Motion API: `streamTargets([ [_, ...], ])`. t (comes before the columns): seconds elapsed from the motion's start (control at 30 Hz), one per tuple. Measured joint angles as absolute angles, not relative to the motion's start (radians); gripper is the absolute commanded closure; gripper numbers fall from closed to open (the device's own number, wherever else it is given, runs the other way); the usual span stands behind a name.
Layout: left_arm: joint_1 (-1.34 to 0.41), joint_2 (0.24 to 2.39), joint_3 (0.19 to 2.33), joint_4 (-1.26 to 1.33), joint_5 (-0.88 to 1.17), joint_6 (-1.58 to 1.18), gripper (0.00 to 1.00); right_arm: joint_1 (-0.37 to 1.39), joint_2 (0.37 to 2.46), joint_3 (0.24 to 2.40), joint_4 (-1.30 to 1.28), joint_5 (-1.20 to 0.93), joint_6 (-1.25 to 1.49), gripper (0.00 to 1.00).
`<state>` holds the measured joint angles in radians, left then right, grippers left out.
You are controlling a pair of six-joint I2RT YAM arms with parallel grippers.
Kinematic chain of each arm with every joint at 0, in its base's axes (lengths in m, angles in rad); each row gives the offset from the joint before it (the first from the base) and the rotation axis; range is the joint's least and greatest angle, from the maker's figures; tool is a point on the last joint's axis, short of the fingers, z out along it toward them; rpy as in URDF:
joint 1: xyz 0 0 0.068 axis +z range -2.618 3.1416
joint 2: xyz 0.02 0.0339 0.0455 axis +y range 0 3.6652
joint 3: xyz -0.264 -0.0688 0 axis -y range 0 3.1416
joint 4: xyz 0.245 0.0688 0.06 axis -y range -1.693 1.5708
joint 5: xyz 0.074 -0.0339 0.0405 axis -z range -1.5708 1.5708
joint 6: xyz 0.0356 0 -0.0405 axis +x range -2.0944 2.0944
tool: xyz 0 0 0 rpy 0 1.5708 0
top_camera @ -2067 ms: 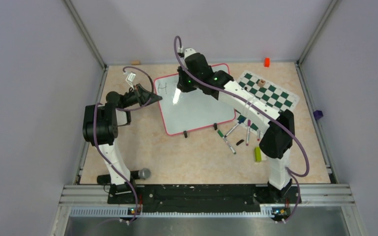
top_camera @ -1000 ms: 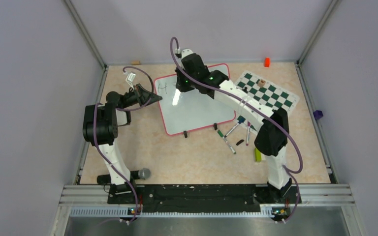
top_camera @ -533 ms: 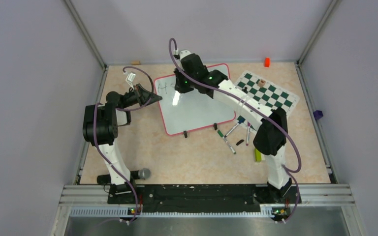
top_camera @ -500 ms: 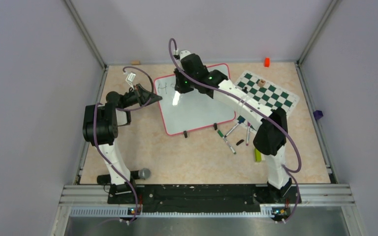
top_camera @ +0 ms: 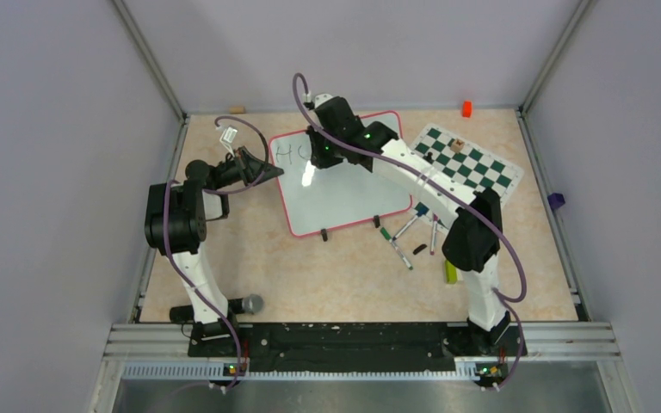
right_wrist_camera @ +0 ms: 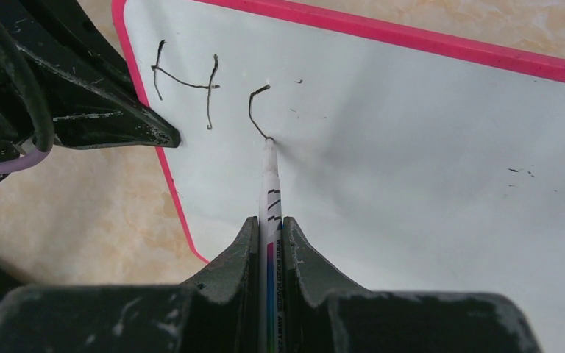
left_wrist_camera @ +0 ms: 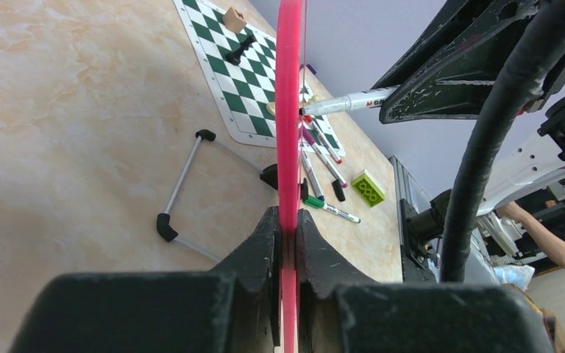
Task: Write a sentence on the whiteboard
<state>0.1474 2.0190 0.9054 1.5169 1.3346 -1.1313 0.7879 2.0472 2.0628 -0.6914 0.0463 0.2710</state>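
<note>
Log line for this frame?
left gripper: shut on whiteboard rim | right gripper: shut on marker, tip on whiteboard | sentence: H written, second letter partial

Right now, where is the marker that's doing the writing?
In the right wrist view, the marker sits in the right gripper, tip on the whiteboard near its far left corner, just right of the written H.

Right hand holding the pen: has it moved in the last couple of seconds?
Yes. The right hand and its pen have lowered slightly at the whiteboard, beside the H near its left rim.
</note>
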Motion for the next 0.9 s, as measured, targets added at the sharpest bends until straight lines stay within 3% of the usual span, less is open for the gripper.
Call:
streamTargets([
  [0.9,0.147,2.019,0.905,1.516,1.335,-1.131,1.00,0.789,2.075,2.169,-0.726,0.171,0.271,1.00],
])
